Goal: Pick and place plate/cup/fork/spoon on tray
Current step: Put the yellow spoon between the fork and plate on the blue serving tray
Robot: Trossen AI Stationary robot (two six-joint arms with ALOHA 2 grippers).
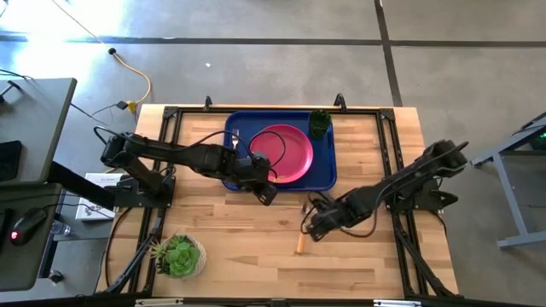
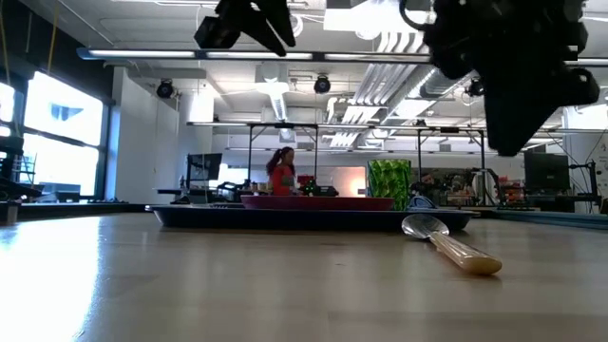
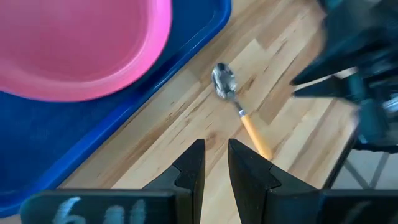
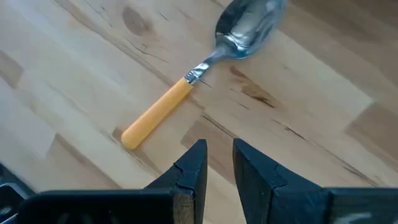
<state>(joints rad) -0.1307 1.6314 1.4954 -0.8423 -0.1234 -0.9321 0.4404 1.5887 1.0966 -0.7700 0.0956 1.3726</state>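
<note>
Spoon (image 4: 205, 68) is lying flat on the wood just ahead of my right gripper (image 4: 216, 163), fingers nearly pressed together, holding nothing. Plate (image 1: 284, 153) and cup (image 1: 319, 124) are on the tray (image 1: 239, 128) already. Left gripper (image 1: 263, 189) hangs at the tray's edge, also nearly closed. My worry: the low handle skidding away if the fingers don't spread first.

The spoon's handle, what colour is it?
Orange-tan, on the spoon; the right wrist view shows it best.
</note>
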